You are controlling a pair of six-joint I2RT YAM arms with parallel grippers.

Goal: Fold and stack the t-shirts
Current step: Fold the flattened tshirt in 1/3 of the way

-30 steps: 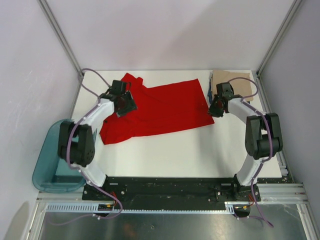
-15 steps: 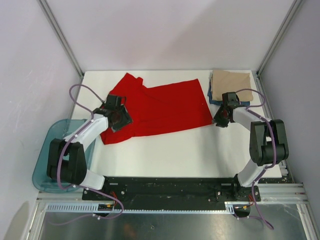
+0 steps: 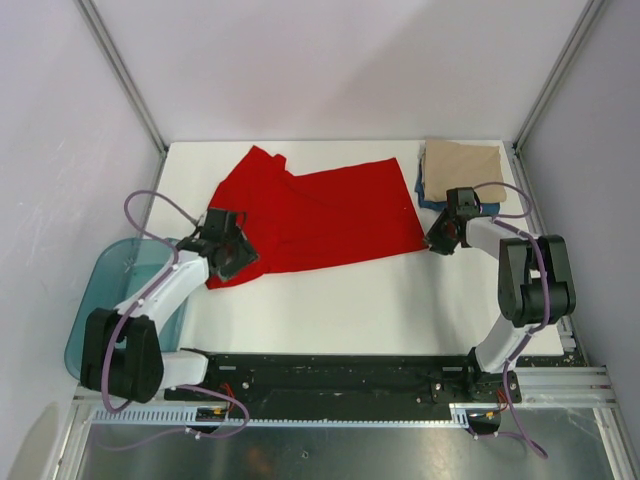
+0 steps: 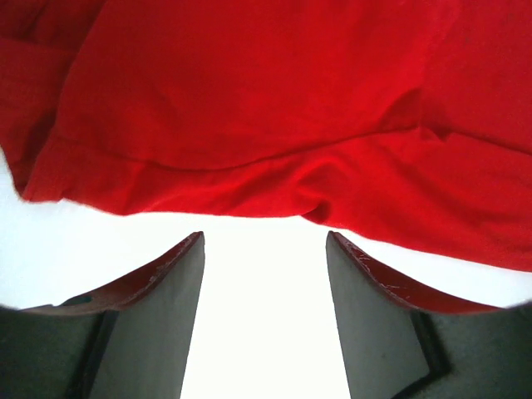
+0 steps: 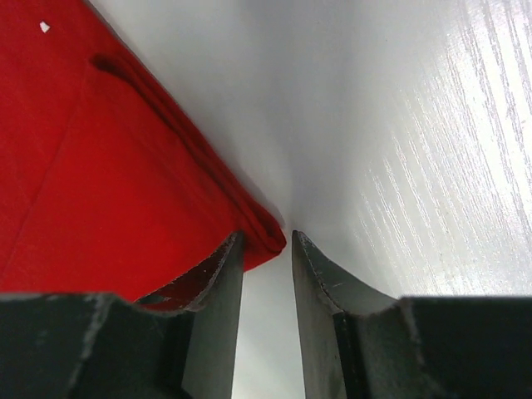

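Top external: teal tub (image 3: 95, 305) left of red shirt (image 3: 330, 215) (tan shirt (image 3: 462, 165) opposite)

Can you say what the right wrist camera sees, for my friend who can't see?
The corner of a red t-shirt lies on the white table, right at the tip of the right gripper. Its two dark fingers stand slightly apart.

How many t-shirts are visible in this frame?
3: red t-shirt spread centrally; tan t-shirt folded far right; dark blue t-shirt beneath it, only its edge showing. Others may be hidden.
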